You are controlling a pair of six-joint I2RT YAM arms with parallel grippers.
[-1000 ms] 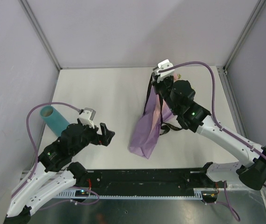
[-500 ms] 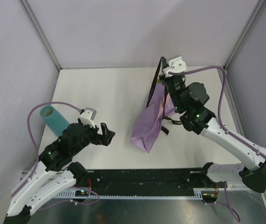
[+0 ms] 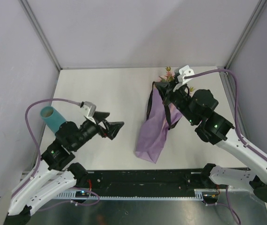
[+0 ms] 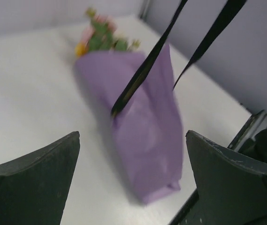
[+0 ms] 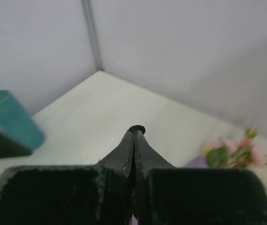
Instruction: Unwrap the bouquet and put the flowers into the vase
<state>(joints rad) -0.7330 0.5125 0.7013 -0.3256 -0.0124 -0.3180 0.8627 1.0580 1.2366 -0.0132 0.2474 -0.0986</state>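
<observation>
When looking across the white table (image 3: 100, 89), find the bouquet (image 3: 153, 133) lying slantwise right of centre in purple wrap, the teal vase (image 3: 51, 118) standing far left — left gripper (image 3: 114, 126) spread wide, right gripper (image 5: 134, 140) pinched shut on the black ribbon (image 4: 143, 77), flowers (image 3: 167, 75) poking out beyond.

Tabletop (image 3: 105, 93): white, matt. Wall panels (image 3: 138, 28): pale lilac, by which the tabletop is enclosed. Corner posts (image 3: 39, 33): aluminium, set at the rear. Rail (image 3: 143, 179): black, slotted, mounted along the near edge.
</observation>
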